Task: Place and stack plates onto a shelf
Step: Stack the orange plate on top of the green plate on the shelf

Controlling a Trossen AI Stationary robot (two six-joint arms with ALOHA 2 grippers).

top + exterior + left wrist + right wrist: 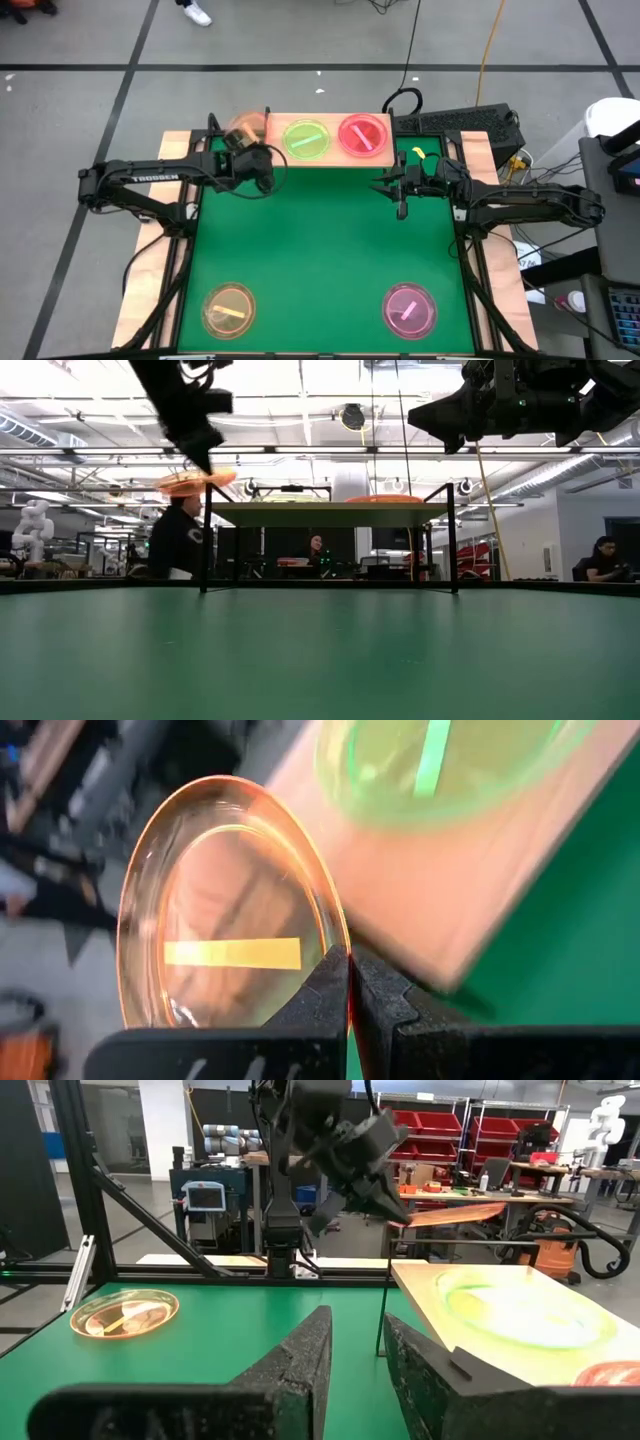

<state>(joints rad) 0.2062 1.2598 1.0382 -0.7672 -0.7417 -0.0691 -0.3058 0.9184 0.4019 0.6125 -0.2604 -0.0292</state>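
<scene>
Left gripper (252,150) pinches an orange plate (243,127) beside the shelf (328,162); right gripper (401,203) slightly parted

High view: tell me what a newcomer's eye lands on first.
The left claw pinches an orange plate by its rim at the left end of the shelf, where a green plate and a pink plate sit side by side. The right claw hangs open near the shelf's right end.

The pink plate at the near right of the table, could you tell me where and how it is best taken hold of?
Take the pink plate by its thin raised rim, probably at the edge nearest the right claw, coming down from above. It lies flat on the green table, so only the rim offers the fingers a pinch, as the left claw pinches the orange plate.
</scene>
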